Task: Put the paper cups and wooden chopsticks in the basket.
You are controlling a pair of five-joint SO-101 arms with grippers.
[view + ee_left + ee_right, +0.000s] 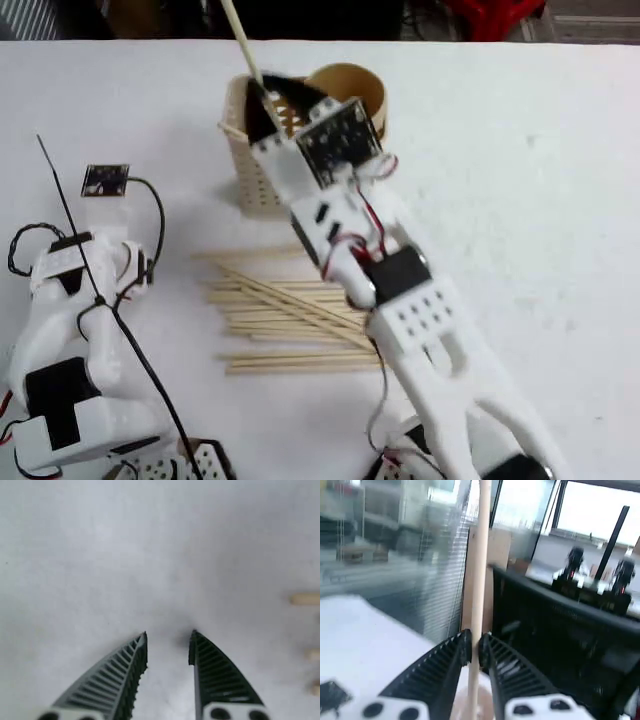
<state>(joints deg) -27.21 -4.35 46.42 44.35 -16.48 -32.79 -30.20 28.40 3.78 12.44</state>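
right gripper (pixel 475 647) clamped on one pale wooden chopstick (pixel 481 555), sticking up over cream lattice plastic basket (pixel 250 185); tan paper cup (pixel 350 85) at basket's far rim, inside or beside unclear; pile of loose wooden chopsticks (pixel 290 320) on white table (pixel 520 150) near basket; left gripper (pixel 167 642) fingers apart, low over table

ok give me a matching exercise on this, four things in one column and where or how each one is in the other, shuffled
Things
1. held chopstick
2. chopstick pile
3. paper cup
4. left gripper

States
A. open, over the table
B. upright, at the far end of the basket
C. lying flat on the table in front of the basket
D. clamped in the right gripper, pointing up

Pairs: 1-D, 2-C, 3-B, 4-A
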